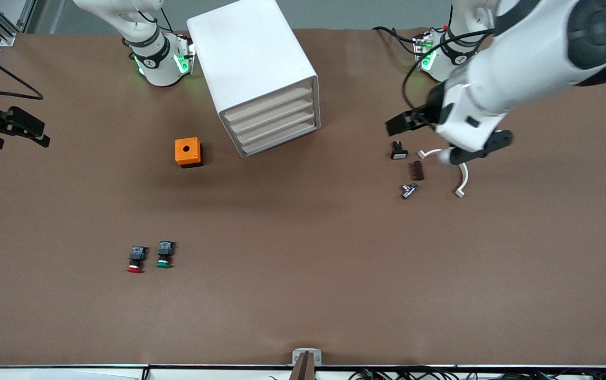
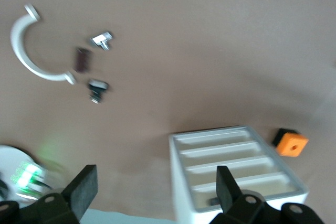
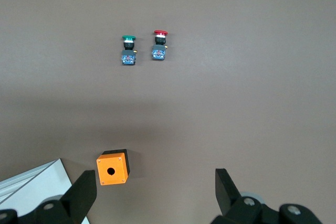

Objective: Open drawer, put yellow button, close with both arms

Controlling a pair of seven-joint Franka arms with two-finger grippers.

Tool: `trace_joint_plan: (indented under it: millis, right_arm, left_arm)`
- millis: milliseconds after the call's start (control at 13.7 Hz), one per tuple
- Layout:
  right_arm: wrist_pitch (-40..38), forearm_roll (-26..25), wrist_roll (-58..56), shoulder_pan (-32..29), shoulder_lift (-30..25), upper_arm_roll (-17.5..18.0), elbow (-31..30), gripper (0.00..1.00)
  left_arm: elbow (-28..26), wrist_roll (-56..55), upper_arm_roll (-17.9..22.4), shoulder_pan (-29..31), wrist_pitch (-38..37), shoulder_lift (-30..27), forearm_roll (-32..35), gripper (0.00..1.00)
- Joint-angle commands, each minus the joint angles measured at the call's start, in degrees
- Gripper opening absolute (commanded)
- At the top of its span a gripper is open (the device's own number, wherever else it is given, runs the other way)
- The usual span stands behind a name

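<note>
The yellow button is not in view. The white drawer unit (image 1: 261,79) stands between the arm bases with its stacked drawers (image 1: 276,124) all shut; it also shows in the left wrist view (image 2: 236,171). My left gripper (image 1: 424,138) is open and empty, up in the air over the small parts beside the unit at the left arm's end; its fingers (image 2: 84,187) frame the unit's corner. My right gripper (image 1: 36,134) is open and empty over the right arm's end of the table; its fingers (image 3: 84,195) stand wide apart.
An orange box (image 1: 188,152) with a round hole sits beside the drawer unit. A red-capped button (image 1: 135,261) and a green-capped button (image 1: 164,255) lie nearer the camera. A black switch (image 1: 399,151), a brown block (image 1: 417,170), a metal piece (image 1: 408,190) and a white curved clip (image 1: 461,182) lie under the left arm.
</note>
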Motion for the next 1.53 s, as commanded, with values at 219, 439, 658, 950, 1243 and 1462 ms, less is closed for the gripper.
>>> trace_joint_plan:
  millis: [219, 439, 658, 950, 1243, 1462]
  right_arm:
    - [0.7, 0.7, -0.3, 0.1, -1.6, 0.2, -1.3, 1.00]
    - [1.1, 0.7, -0.3, 0.1, -1.7, 0.2, -1.3, 1.00]
    - [1.7, 0.6, -0.3, 0.0, -1.8, 0.1, -1.4, 1.00]
    - [2.1, 0.5, -0.3, -0.2, -1.8, 0.0, -1.5, 1.00]
    - [1.7, 0.4, -0.3, -0.2, -2.2, 0.0, -1.7, 1.00]
    - [1.4, 0.5, -0.3, -0.3, -2.3, 0.0, -1.9, 1.00]
  left_arm:
    - [-5.2, 21.3, -0.4, 8.6, -6.5, -7.9, 9.3, 0.99]
    - [-9.9, 28.6, -0.4, 14.5, -5.8, -10.9, 11.6, 0.99]
    - [-15.4, 32.4, -0.4, 16.7, -1.5, -14.4, 13.5, 0.99]
    - [-25.9, 32.9, -0.4, 16.8, 7.1, -20.2, 15.3, 0.99]
    - [-26.5, 37.6, -0.3, 19.2, 8.0, -20.6, 15.4, 0.99]
    - [-26.7, 39.1, -0.6, 20.5, 8.8, -20.9, 15.4, 1.00]
